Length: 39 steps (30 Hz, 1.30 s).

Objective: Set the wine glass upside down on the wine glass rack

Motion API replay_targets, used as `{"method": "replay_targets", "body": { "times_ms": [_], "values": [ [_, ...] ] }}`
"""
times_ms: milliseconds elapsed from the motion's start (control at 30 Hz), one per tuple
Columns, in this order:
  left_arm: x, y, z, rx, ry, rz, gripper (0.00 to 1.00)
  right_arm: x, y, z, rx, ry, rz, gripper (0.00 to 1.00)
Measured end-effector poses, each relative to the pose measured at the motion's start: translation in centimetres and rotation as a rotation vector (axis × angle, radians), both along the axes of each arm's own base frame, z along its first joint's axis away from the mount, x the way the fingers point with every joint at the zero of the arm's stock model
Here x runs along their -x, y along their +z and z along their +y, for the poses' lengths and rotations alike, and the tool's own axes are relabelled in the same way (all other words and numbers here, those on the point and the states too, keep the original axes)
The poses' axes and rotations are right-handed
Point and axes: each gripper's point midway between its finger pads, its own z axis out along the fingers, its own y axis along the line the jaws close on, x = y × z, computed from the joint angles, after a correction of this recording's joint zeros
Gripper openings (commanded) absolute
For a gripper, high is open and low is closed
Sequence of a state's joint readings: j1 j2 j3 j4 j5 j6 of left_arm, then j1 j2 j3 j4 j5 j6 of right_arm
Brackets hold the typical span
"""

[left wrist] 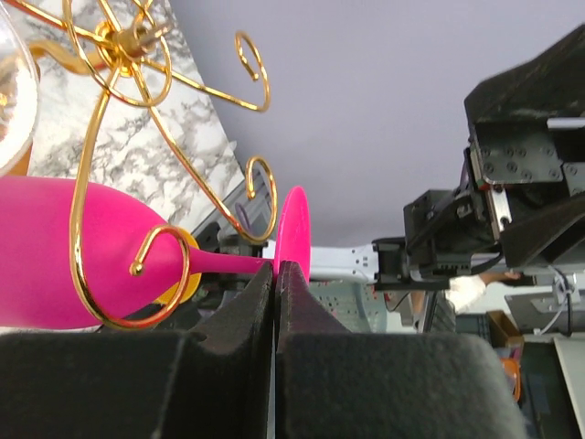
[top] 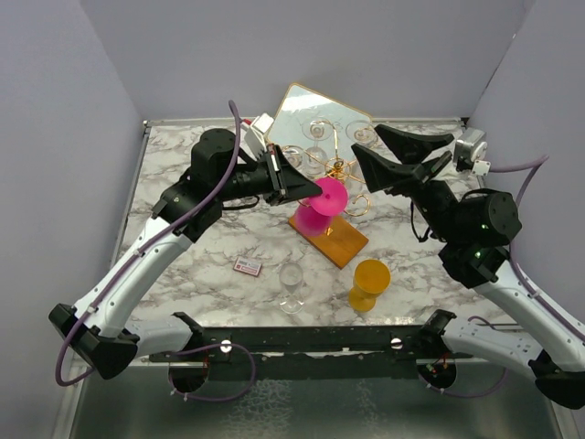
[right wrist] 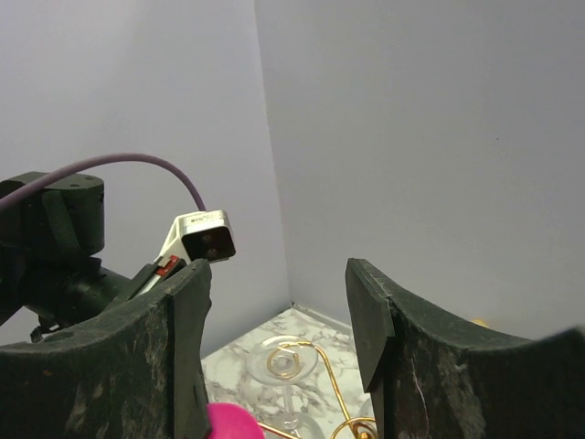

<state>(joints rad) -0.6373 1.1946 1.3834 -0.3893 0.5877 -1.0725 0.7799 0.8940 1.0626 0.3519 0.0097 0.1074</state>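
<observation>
My left gripper (top: 313, 189) is shut on the foot of a pink wine glass (top: 322, 208), which is upside down at the wine glass rack (top: 344, 170). In the left wrist view, the fingertips (left wrist: 275, 267) pinch the rim of the pink foot (left wrist: 292, 224), and the stem (left wrist: 228, 263) is beside a gold curled arm (left wrist: 160, 274). The bowl (left wrist: 46, 265) lies to the left. The rack's wooden base (top: 340, 241) sits mid-table. My right gripper (top: 366, 139) is open and empty above the rack's right side; it also shows in the right wrist view (right wrist: 279, 302).
A gold-framed mirror (top: 302, 101) leans behind the rack. A clear glass (right wrist: 283, 361) hangs upside down on the rack. Another clear glass (top: 292, 285) and an orange glass (top: 369, 282) stand near the front. A small card (top: 248, 266) lies to the left.
</observation>
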Motion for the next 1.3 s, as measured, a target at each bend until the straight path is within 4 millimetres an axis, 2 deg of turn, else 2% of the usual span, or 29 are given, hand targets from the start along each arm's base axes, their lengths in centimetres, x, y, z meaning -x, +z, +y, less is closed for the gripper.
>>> {"method": "replay_targets", "body": {
  "times_ms": [367,567,767,1033,1300],
  "values": [
    [-2.1,0.5,-0.3,0.039,0.099,0.005,0.0,0.4,0.3,-1.2,-0.021,-0.03,-0.005,0.61],
    [-3.4,-1.7,-0.1,0.013,0.175,0.05,0.0,0.5,0.4,-1.5,-0.028,-0.037,-0.006,0.61],
    [-3.9,-3.4,0.4,-0.003,0.232,0.091,0.0,0.5,0.4,-1.8,-0.033,-0.045,-0.004,0.61],
    [-3.9,-1.9,1.8,0.037,0.307,0.057,0.0,0.5,0.1,-1.7,-0.026,-0.045,0.003,0.61],
    [-4.0,-1.8,2.5,0.045,0.351,0.051,0.0,0.4,-0.1,-1.7,-0.02,-0.044,0.01,0.61]
  ]
}}
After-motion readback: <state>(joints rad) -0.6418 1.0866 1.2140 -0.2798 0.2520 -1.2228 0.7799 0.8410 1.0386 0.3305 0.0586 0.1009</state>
